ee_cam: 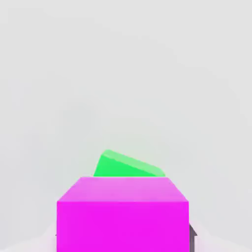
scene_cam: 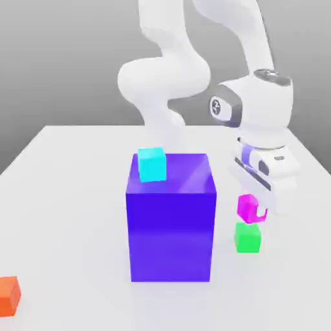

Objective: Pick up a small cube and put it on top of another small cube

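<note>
The small magenta cube (scene_cam: 247,207) hangs just above the small green cube (scene_cam: 247,237), at the exterior view's right of the big block. My gripper (scene_cam: 252,210) is shut on the magenta cube, whose lower face sits close over the green cube's top. In the hand view the magenta cube (ee_cam: 123,214) lies near the camera, with part of the green cube (ee_cam: 127,166) showing beyond it on the white table.
A big blue-purple block (scene_cam: 170,220) stands mid-table with a small cyan cube (scene_cam: 152,164) on its top corner. A small orange cube (scene_cam: 8,295) sits at the exterior view's lower left edge. The white table (scene_cam: 71,194) spreads around them.
</note>
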{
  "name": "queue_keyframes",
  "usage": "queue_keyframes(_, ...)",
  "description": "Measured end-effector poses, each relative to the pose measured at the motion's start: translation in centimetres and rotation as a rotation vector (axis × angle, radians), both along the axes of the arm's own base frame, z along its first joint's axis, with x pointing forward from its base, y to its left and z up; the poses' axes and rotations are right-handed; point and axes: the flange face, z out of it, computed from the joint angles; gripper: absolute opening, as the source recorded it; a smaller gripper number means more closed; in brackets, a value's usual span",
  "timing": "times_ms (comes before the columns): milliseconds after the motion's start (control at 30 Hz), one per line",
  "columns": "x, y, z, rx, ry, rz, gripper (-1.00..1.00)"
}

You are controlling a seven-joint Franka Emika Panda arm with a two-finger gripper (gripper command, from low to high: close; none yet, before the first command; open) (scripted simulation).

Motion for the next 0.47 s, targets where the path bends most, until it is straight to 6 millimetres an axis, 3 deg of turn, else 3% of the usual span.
queue_keyframes(33, -0.1, 0.0, -0.8, -0.001, -0.001, 0.002, -1.0)
queue_keyframes(67, -0.1, -0.1, -1.4, -0.002, -0.001, 0.002, 1.0)
queue_keyframes(300, -0.1, -0.1, -1.3, 0.0, -0.002, -0.001, 1.0)
queue_keyframes(467, 0.0, 0.1, 2.3, 0.002, -0.001, 0.003, 1.0)
